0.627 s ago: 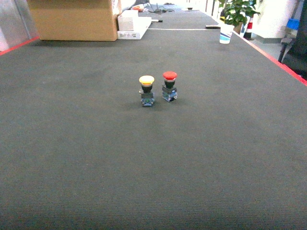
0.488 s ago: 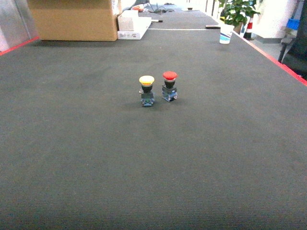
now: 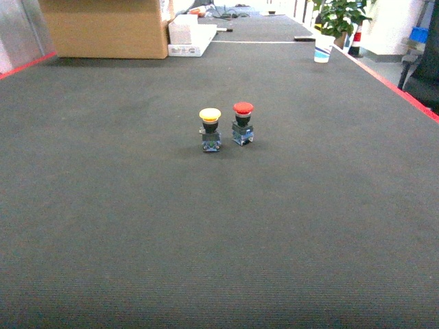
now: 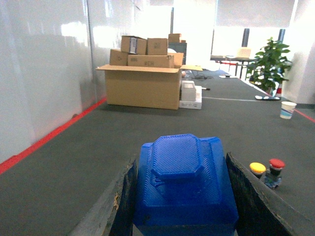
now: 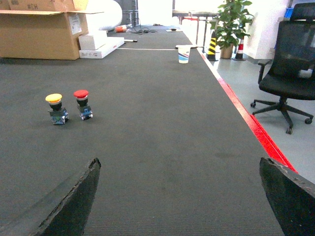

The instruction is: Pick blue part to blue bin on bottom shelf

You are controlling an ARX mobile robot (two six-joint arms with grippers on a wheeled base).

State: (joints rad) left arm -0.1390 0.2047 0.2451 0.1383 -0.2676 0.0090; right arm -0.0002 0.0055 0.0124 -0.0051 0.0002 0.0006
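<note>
The blue part [image 4: 183,187], a ribbed blue plastic block with an octagonal raised top, fills the bottom of the left wrist view. My left gripper [image 4: 179,196] is shut on it, one dark finger pressed against each side. In the right wrist view my right gripper [image 5: 179,196] stands open above the dark mat with nothing between its fingers. Neither gripper nor the blue part shows in the head view. The blue bin and the bottom shelf are out of view.
Two push buttons stand side by side on the mat [image 3: 219,226], one yellow-capped [image 3: 210,129] and one red-capped [image 3: 242,123]. A cardboard box [image 3: 106,27] and white box [image 3: 192,35] sit at the far edge, a paper cup [image 3: 323,49] far right. A red line [image 5: 251,123] edges the mat; an office chair [image 5: 290,64] stands beyond.
</note>
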